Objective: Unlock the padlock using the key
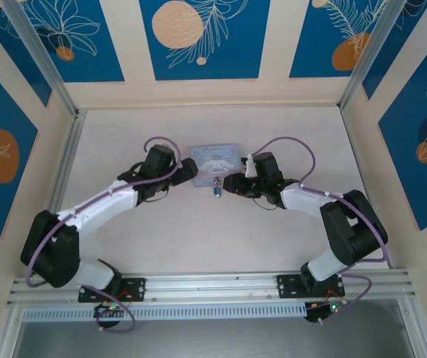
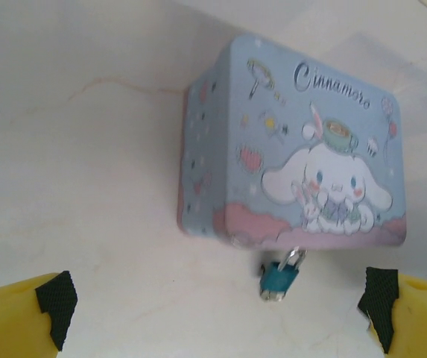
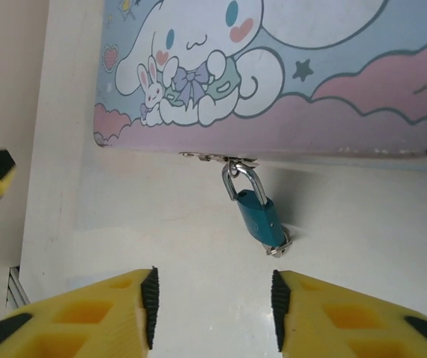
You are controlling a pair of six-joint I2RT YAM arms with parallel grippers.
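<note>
One container sits on the pale surface (image 1: 198,246): the pale blue cartoon tin box (image 1: 214,161), a little toward 12 o'clock from the middle of the top view. Its lid is down, so you cannot see what is inside. At the box's 6 o'clock edge a small metal hasp (image 3: 217,158) sticks out, and the padlock (image 3: 260,216) hangs from it by its silver shackle, its teal body lying on the surface and tilted toward 5 o'clock. The shackle looks seated in the body. At the lock's lower end you can see a tiny silvery bit (image 3: 278,245); it may be the key in the keyhole, but it is too small to be sure. Your left jaws sit at the box's 9 o'clock side in the top view and stand wide apart, with nothing between them. In the left wrist view their yellow pads (image 2: 19,313) are at the two bottom corners, and the box (image 2: 295,142) and padlock (image 2: 280,277) lie beyond them, toward 12 o'clock. Your right jaws are near the box's 4 o'clock corner and just beside the lock. They stand at a narrower gap, parted and holding nothing. In the right wrist view their pads (image 3: 101,313) flank bare surface, with the padlock at 12 o'clock of that gap, apart from both pads.
</note>
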